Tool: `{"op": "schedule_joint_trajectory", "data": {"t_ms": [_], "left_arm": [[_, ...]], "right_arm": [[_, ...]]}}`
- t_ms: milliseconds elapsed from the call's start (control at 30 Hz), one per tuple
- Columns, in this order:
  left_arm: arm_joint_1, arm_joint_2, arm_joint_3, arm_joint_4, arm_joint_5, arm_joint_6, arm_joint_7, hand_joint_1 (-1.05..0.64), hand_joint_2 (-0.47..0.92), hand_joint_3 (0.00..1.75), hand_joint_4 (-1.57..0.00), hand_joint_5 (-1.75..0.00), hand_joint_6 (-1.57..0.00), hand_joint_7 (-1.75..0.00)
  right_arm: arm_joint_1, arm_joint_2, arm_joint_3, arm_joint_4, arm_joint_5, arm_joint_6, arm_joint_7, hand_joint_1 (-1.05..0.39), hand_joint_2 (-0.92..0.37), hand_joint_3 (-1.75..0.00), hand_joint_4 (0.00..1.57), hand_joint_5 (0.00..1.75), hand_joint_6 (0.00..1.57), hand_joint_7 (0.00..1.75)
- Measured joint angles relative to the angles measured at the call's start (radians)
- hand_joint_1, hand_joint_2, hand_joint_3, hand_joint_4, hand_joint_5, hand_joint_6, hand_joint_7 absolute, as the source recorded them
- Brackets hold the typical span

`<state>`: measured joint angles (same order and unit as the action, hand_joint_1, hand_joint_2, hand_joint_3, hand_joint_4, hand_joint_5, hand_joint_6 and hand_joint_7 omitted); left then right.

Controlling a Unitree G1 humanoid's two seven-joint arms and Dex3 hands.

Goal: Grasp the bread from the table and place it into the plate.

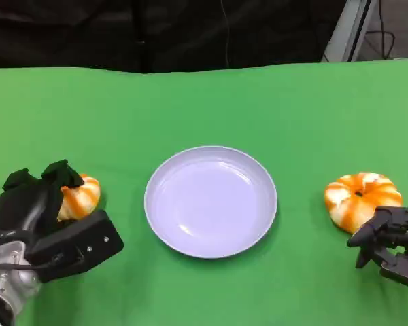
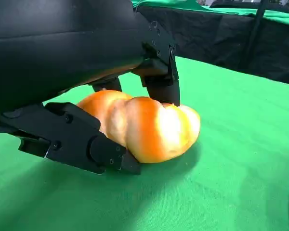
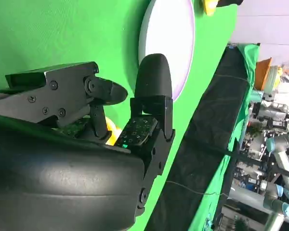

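Left robot hand [image 1: 37, 204] grips the bread [image 1: 80, 197] on the table [image 1: 204, 102] — left of the plate [image 1: 211, 202]; its long axis cannot be told. Right robot hand [image 1: 387, 241] — fingers nearly closed, holding nothing, near a second bread [image 1: 362, 197].

A robotics lab: a desk [image 1: 204, 102] under green cloth, black drapes [image 1: 156, 30] along its far side, and silver robot arms [image 3: 274, 149] crowding benches beyond.

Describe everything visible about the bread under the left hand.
The bread is a glossy, lobed bun, orange-brown with pale cream stripes, like a small pumpkin. It rests on the green table, left of the plate and apart from it. The left hand is closed around it, black fingers on top and alongside. It has not been lifted.
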<state>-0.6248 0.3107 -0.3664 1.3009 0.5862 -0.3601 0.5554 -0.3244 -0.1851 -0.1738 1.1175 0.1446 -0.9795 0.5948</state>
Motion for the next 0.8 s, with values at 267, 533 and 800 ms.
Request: {"op": "schedule_joint_trajectory", "data": {"t_ms": [267,533,800], "left_arm": [[0.001,0.000,-0.001,0.000,0.001,-0.002,0.007,-0.11,0.92,0.21,-0.17,-1.70,-0.30,-1.45],[0.009,0.000,-0.024,-0.003,0.018,-0.009,0.066,-0.13,0.92,0.27,-0.18,-1.71,-0.30,-1.44],[0.011,0.002,-0.032,-0.053,0.033,-0.039,0.110,-0.12,0.92,0.32,-0.20,-1.66,-0.31,-1.39]], "right_arm": [[0.000,0.000,0.000,0.000,-0.001,0.000,-0.008,0.06,-0.89,-0.52,0.86,1.38,0.96,0.88],[0.000,0.000,0.000,0.000,-0.001,-0.001,-0.006,0.06,-0.88,-0.53,0.86,1.38,0.96,0.89],[0.000,0.000,0.001,0.000,-0.002,-0.008,-0.005,0.06,-0.88,-0.53,0.86,1.37,0.96,0.89]]}}
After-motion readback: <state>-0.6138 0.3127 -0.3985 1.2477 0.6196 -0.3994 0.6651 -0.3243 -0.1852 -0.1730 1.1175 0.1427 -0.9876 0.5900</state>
